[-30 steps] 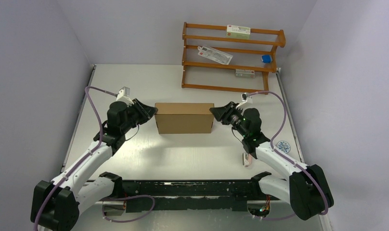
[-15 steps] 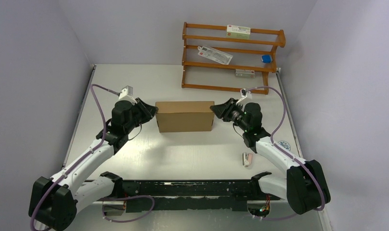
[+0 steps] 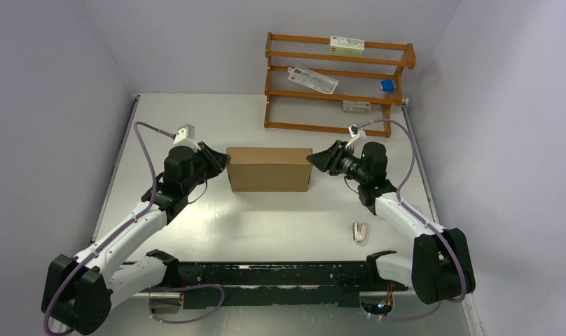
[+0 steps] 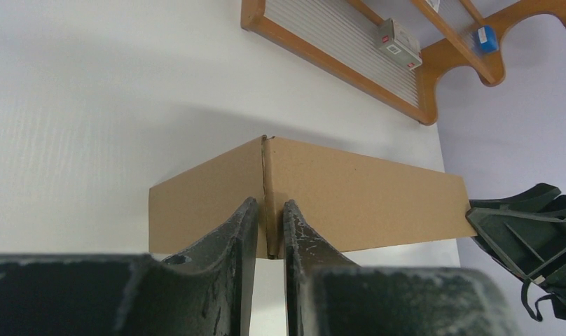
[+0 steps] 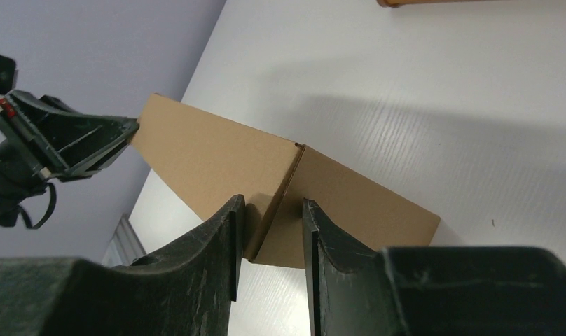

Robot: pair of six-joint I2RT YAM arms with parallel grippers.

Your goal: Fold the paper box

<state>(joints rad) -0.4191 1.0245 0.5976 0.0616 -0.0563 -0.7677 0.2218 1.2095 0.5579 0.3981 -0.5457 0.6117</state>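
The paper box (image 3: 268, 169) is a closed brown cardboard box lying lengthwise in the middle of the table. My left gripper (image 3: 223, 159) is at its left end with the tips against the box. In the left wrist view (image 4: 270, 204) the jaws are nearly shut and pinch the corner edge of the box (image 4: 364, 196). My right gripper (image 3: 312, 159) is at the right end. In the right wrist view (image 5: 272, 201) its jaws stand a narrow gap apart, with the box's corner (image 5: 210, 154) showing between them.
A wooden rack (image 3: 336, 127) stands at the back right, holding small cartons and a blue item (image 3: 387, 85). A small pink-white object (image 3: 359, 232) lies on the table near the right arm. Walls close in the left, right and back.
My right wrist has swung further back and stays at the box's right end. My left gripper has shifted slightly right and back. The box has barely moved.
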